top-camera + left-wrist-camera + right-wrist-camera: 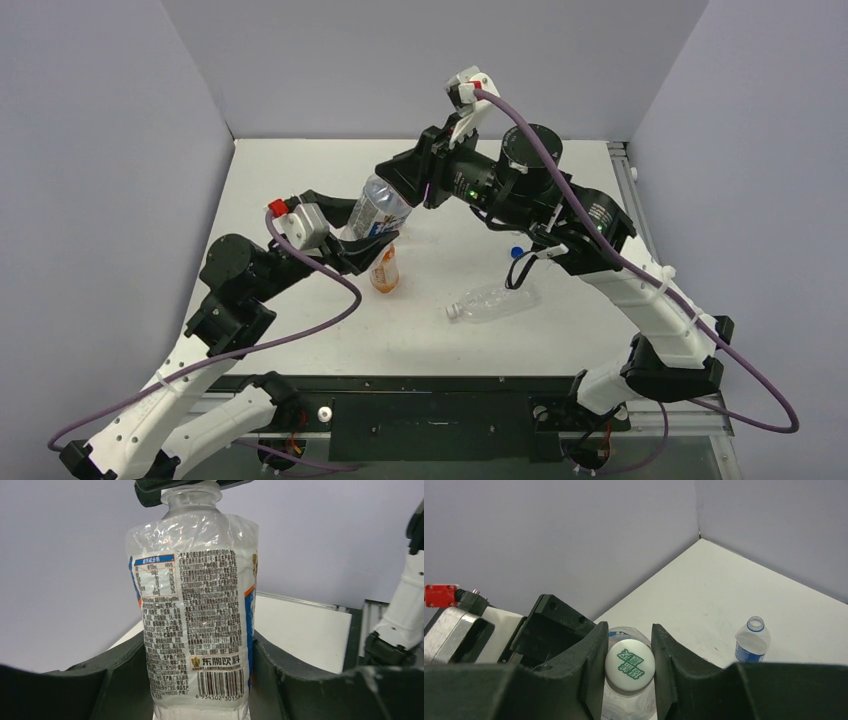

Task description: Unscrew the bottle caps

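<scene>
While the left pincer [200, 680] is clamping the short clear plastic bottle with blue-white label [200, 605] centre-frame, the right pincer [629, 640] is pinching its round white plastic cap [630, 664]. I reckon those light, crumply walls are wanting a gentle squeeze.

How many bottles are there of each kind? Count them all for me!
Orange bottle: 1
Plain clear bottle, lying down: 1
Blue-label bottle, top open: 1
Printed-label bottle with white cap: 1
Total: 4 bottles
</scene>
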You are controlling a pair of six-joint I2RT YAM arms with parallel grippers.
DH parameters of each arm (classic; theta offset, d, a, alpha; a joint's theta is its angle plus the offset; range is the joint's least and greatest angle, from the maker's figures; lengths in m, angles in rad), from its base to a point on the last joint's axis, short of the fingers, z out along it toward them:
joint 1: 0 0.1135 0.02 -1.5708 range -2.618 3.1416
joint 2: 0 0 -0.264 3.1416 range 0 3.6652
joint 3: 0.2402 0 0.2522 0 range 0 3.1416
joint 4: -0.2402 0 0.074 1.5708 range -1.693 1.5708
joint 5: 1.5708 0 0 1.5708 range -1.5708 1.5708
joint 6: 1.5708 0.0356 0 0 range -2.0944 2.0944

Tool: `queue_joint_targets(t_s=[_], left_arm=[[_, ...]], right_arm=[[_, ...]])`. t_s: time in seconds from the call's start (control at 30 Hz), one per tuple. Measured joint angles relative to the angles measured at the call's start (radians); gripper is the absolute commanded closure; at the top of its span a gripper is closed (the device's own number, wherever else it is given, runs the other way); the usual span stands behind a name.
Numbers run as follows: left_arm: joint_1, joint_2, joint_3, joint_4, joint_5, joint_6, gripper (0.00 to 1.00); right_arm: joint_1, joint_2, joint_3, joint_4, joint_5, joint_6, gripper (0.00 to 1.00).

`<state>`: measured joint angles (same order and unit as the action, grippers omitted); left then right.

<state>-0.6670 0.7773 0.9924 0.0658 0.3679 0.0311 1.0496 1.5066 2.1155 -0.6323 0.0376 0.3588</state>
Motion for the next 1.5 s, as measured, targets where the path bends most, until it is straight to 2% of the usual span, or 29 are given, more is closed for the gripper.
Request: queue_joint_targets(t_s=[0.1,0.27,0.37,0.6,0.67,0.7,0.73,0.8,1.03,1.17,1.3,1.5], left_arm=[[0.002,0.003,0.000,-0.002,0.048,-0.042,1.00],[0.011,0.022,0.009,-0.003,0.211,-0.142,1.00],[0.013,0.027,0.030,-0.003,0.286,-0.196,1.00],[0.014,0.014,0.046,-0.018,0.381,-0.269,1.00],[0.014,0.023,0.047,-0.017,0.399,-0.285,1.00],[0.014,0.027,0.047,-0.018,0.405,-0.292,1.00],[0.014,0.030,0.047,-0.018,0.408,-0.299,1.00],[0.015,0.033,0.047,-0.016,0.412,-0.304,1.00],[0.014,0.029,0.044,-0.017,0.349,-0.254,1.00],[0.013,0.016,0.028,-0.013,0.259,-0.175,1.00],[0.012,0.010,0.006,-0.008,0.141,-0.063,1.00],[0.011,0.009,-0.030,0.006,-0.001,0.071,1.00]], right_arm=[[-0.055,-0.047,-0.077,0.051,-0.143,-0.016,1.00],[-0.169,-0.143,-0.233,0.156,-0.497,-0.022,1.00],[-0.206,-0.167,-0.268,0.215,-0.660,-0.019,1.00],[-0.239,-0.206,-0.367,0.364,-0.869,0.000,1.00],[-0.248,-0.221,-0.403,0.397,-0.886,0.011,0.87],[-0.252,-0.228,-0.418,0.409,-0.888,0.017,0.64],[-0.254,-0.232,-0.428,0.417,-0.882,0.023,0.36],[-0.248,-0.232,-0.431,0.416,-0.834,0.034,0.23],[-0.153,-0.202,-0.336,0.297,-0.422,0.014,0.20],[-0.076,-0.187,-0.275,0.232,-0.192,0.007,0.19],[-0.031,-0.162,-0.192,0.159,-0.026,0.010,0.18],[-0.027,-0.089,-0.076,0.093,0.084,0.034,0.33]])
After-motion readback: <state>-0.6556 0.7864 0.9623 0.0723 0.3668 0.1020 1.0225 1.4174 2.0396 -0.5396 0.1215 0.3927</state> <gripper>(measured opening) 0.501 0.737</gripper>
